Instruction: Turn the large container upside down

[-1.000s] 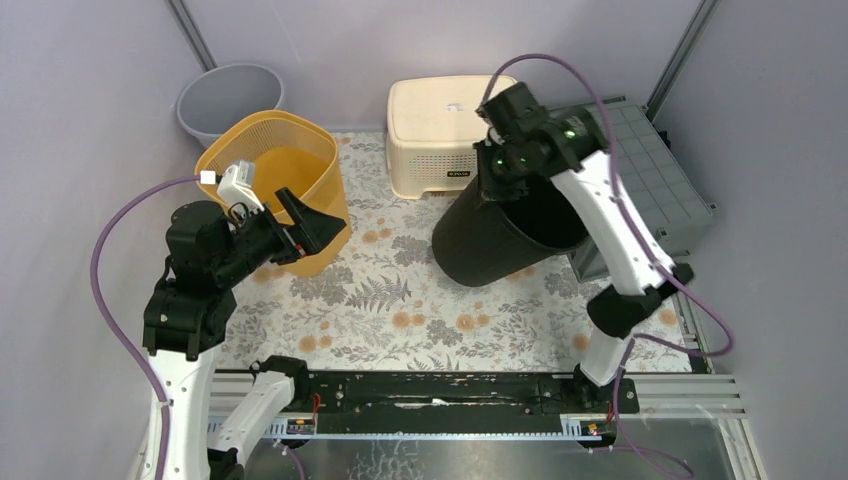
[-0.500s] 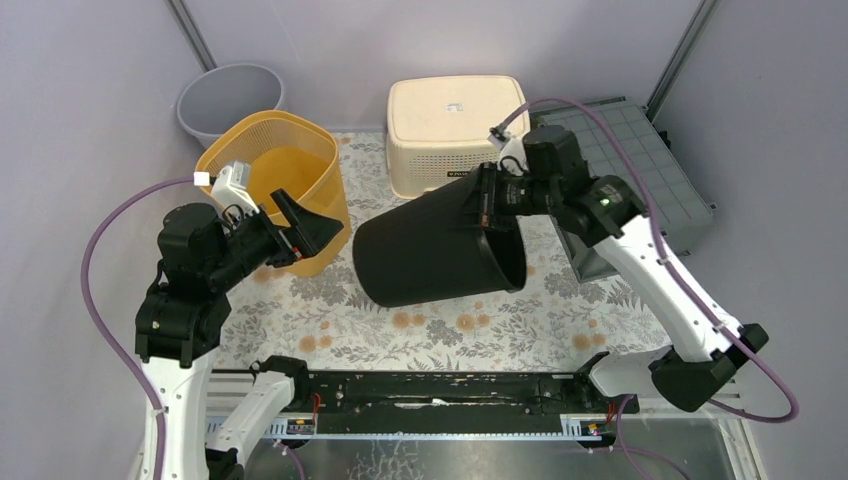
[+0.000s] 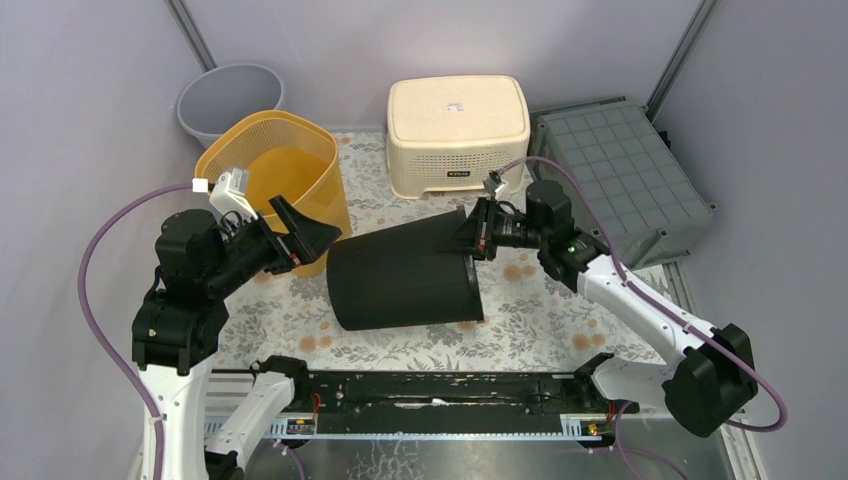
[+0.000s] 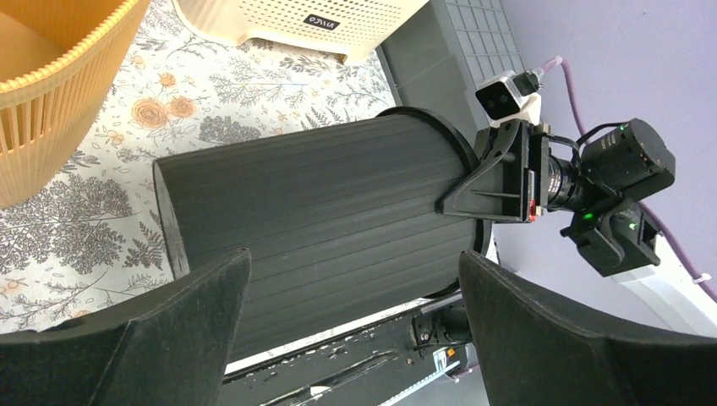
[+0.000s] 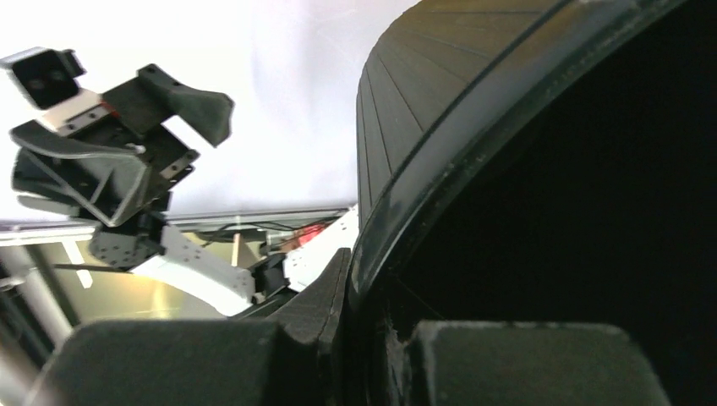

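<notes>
Swung from near-upright to sideways within the last second: black ribbed bin (image 3: 400, 275), rim pinched by right hand (image 3: 476, 235); inversion roughly half done. Left hand (image 3: 310, 222) spread, idle.

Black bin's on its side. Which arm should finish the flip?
Right. The right gripper is shut on the rim of the black bin, which lies on its side. The left gripper hangs open beside the yellow basket, not touching the bin.
</notes>
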Action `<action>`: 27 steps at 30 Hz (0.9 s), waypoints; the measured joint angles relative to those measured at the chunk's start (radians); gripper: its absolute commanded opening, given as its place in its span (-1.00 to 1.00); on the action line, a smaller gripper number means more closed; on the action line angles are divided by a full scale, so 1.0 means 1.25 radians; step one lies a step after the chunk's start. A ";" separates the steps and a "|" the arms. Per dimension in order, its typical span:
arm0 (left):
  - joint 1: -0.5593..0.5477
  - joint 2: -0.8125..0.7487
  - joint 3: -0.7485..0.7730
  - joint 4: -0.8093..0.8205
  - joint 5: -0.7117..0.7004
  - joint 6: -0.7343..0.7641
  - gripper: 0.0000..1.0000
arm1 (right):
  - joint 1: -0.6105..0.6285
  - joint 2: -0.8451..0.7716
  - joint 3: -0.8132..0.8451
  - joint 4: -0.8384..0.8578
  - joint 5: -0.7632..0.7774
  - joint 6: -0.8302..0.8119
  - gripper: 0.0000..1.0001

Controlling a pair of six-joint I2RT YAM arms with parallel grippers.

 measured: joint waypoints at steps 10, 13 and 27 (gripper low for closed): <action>0.000 -0.003 -0.002 -0.015 0.000 0.001 1.00 | -0.014 -0.057 -0.197 0.431 -0.060 0.218 -1.00; 0.000 -0.003 -0.005 -0.015 0.000 0.002 1.00 | -0.015 -0.056 -0.232 0.513 -0.070 0.263 -1.00; 0.000 -0.003 -0.011 -0.015 0.001 0.004 1.00 | -0.015 -0.055 -0.250 0.611 -0.094 0.311 -1.00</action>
